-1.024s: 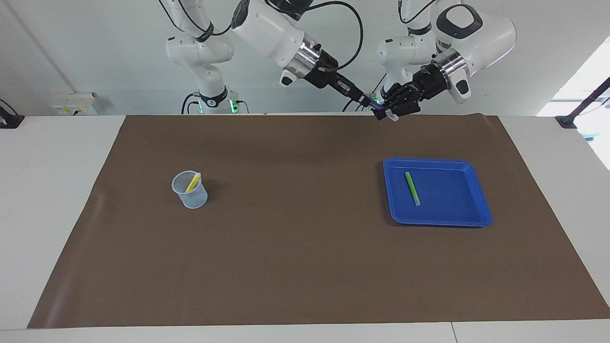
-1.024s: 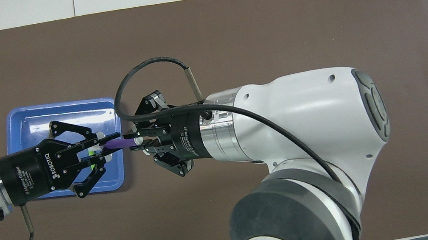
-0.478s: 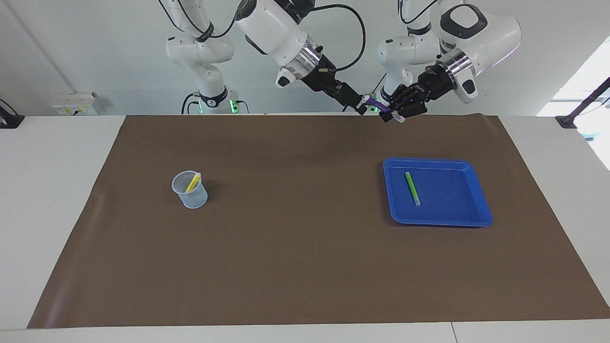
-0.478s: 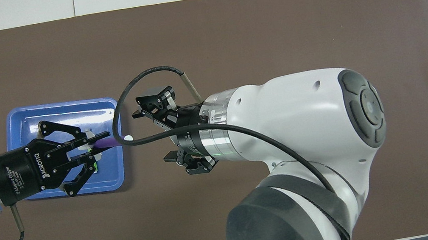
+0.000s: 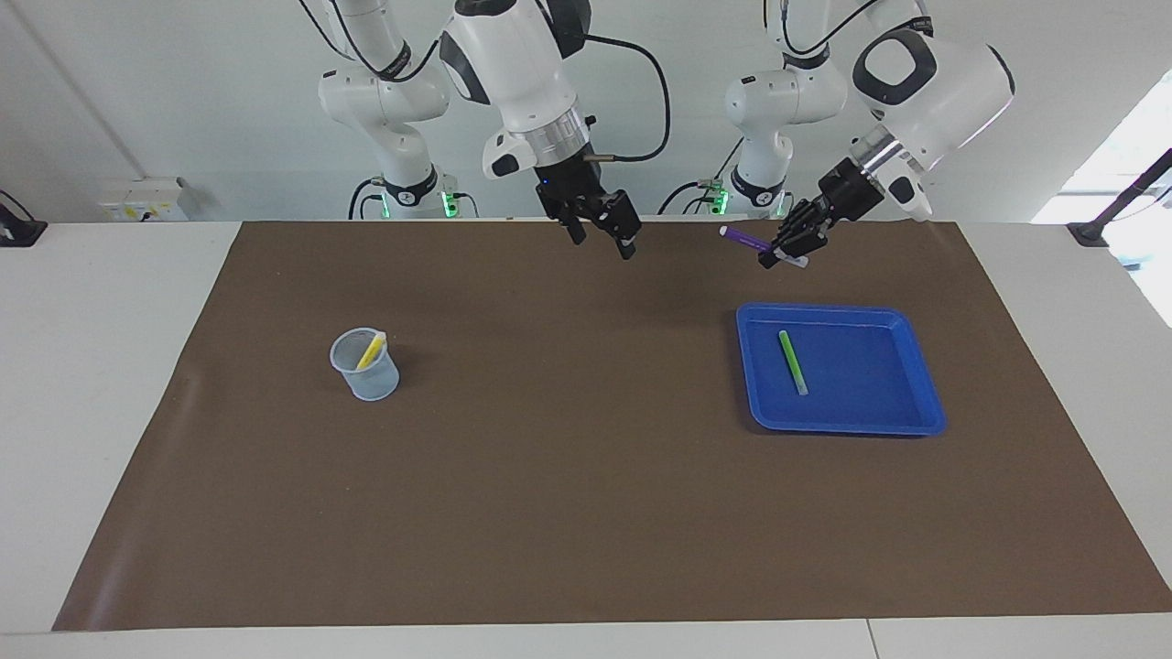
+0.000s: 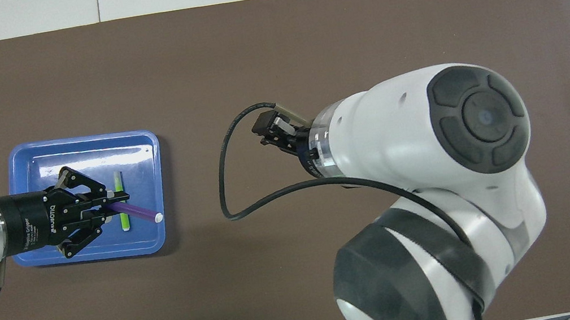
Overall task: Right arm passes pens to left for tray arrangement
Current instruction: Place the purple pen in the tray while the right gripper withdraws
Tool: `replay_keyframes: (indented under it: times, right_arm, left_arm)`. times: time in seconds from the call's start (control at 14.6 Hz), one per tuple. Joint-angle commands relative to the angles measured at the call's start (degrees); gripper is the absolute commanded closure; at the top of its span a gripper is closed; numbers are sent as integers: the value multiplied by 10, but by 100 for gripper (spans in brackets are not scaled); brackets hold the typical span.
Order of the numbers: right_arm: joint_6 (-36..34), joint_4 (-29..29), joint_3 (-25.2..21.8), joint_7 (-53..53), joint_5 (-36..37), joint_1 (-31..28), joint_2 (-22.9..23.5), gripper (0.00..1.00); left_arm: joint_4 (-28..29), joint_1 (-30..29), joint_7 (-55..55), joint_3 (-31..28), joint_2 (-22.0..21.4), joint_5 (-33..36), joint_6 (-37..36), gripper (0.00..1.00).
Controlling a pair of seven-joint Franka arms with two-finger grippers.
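1. From overhead, the right arm (image 6: 422,161) covers the cup; one of its own fingers is mostly hidden beneath its wrist.
2. The left gripper (image 6: 114,201) covers part of the green pen (image 6: 125,222).
3. The yellow pen (image 5: 371,351) stands half sunk inside the cup (image 5: 365,366).

"ROBOTIQ" in white on the left gripper (image 6: 117,201) body

Glossy blue plastic tray (image 5: 920,375), matt brown mat (image 5: 568,476), translucent plastic cup (image 5: 366,371)
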State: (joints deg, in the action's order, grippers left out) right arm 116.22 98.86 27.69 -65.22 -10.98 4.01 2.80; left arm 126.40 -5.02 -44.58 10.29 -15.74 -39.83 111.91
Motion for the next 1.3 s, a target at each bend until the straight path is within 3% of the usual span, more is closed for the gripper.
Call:
replay_keyframes:
  times: [0.0, 0.2, 0.41, 0.68, 0.96, 1.23]
  right_arm:
    - [-20, 47, -46, 131, 15, -8, -34, 0]
    - [-20, 106, -95, 261, 23, -8, -60, 0]
    - [-20, 149, -131, 371, 86, -8, -77, 0]
    - [-3, 199, -166, 452, 170, -8, -74, 0]
    - [9, 243, -170, 482, 289, -8, -68, 2]
    - [81, 301, -171, 504, 353, -8, -68, 5]
  left_arm:
    - [-81, -25, 104, -3, 99, 96, -56, 100]
    - [-136, -33, 213, -2, 191, 221, -64, 100]
    - [-158, -33, 320, -1, 259, 358, -52, 100]
    - [-203, -26, 370, 0, 345, 459, -43, 100]
    - [-199, -27, 385, 2, 353, 471, -31, 100]
    - [-182, -31, 387, 2, 351, 469, -13, 100]
